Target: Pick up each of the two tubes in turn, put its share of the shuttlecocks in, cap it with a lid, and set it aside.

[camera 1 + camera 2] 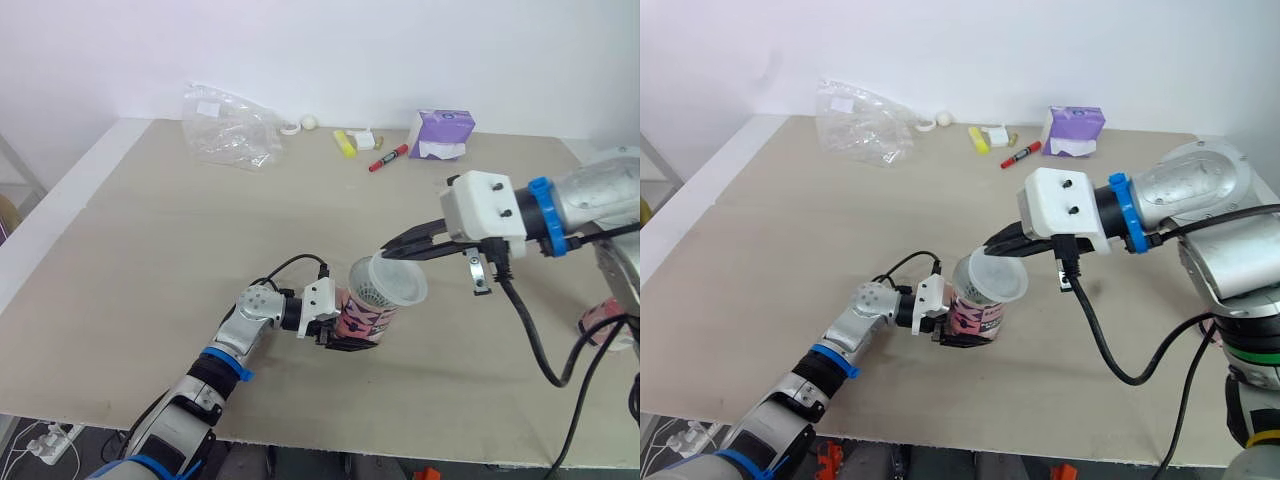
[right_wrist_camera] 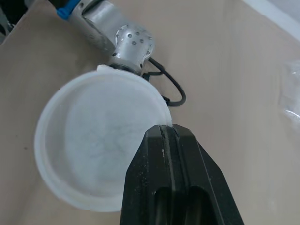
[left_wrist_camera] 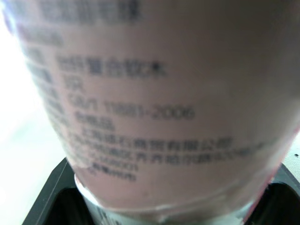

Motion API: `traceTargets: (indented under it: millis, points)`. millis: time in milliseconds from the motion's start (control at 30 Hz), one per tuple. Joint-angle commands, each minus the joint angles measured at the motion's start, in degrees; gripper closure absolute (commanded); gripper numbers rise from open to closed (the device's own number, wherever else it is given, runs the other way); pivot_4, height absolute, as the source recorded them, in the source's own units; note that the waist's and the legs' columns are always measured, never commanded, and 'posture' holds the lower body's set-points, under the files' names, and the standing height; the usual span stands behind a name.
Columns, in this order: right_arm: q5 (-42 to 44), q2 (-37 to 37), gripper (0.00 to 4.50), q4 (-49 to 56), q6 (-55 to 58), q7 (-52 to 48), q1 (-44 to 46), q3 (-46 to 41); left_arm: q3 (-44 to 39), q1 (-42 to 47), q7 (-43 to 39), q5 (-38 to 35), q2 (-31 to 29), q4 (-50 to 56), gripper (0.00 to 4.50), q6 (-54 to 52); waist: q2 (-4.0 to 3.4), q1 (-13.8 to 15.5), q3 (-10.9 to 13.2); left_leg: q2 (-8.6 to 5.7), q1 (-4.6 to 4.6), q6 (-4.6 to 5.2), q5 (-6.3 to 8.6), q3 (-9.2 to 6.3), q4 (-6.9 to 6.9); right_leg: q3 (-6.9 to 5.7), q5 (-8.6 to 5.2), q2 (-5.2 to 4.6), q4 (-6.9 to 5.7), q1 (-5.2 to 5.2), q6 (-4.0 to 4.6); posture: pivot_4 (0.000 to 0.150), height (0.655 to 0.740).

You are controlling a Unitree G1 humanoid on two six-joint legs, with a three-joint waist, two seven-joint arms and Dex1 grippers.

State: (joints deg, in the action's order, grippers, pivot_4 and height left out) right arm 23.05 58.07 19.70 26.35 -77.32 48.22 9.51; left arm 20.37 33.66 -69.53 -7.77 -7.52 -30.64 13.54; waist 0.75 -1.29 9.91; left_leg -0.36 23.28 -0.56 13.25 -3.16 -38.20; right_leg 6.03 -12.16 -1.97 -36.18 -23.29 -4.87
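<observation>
A pink printed tube (image 1: pixel 360 319) leans over the table, its lower end clamped in my left gripper (image 1: pixel 336 328), which is shut on it. White shuttlecock feathers show through its open end. A translucent white lid (image 1: pixel 399 281) sits tilted at the tube's mouth. My right gripper (image 1: pixel 389 251) comes in from the right, fingers shut on the lid's rim (image 2: pixel 161 127). In the left wrist view the tube's label (image 3: pixel 154 103) stands just above the jaws. A second pink tube (image 1: pixel 604 321) lies at the table's right edge, partly hidden behind my right arm's cable.
Along the far edge lie a crumpled clear plastic bag (image 1: pixel 226 126), a small white ball (image 1: pixel 309 122), a yellow item (image 1: pixel 344 143), a red marker (image 1: pixel 388 158) and a purple tissue box (image 1: pixel 440 134). The beige table (image 1: pixel 150 260) drops off at its front edge.
</observation>
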Motion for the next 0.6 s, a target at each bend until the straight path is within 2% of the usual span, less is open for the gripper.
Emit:
traceTargets:
  millis: [33,600]
  points:
    - [-0.58,-1.38,4.46,0.60,-0.13,0.02,1.92,0.17,0.24,-0.82,1.31,1.86,-0.79,-1.10,1.44,-0.85,0.00,-0.01,0.00,0.01,0.00,0.00,0.00,0.00,0.00,-0.02,0.03,0.00,0.00,0.00,0.00,0.150,0.7400]
    - [-3.03,-3.20,4.46,2.04,-1.75,-0.17,0.19,1.00,0.20,-0.07,1.71,2.06,-0.80,-2.06,1.44,-0.64,0.00,-0.02,0.00,0.02,-0.02,0.01,0.00,0.00,-0.04,-0.04,0.00,0.02,0.00,0.01,0.24,0.150,0.7400]
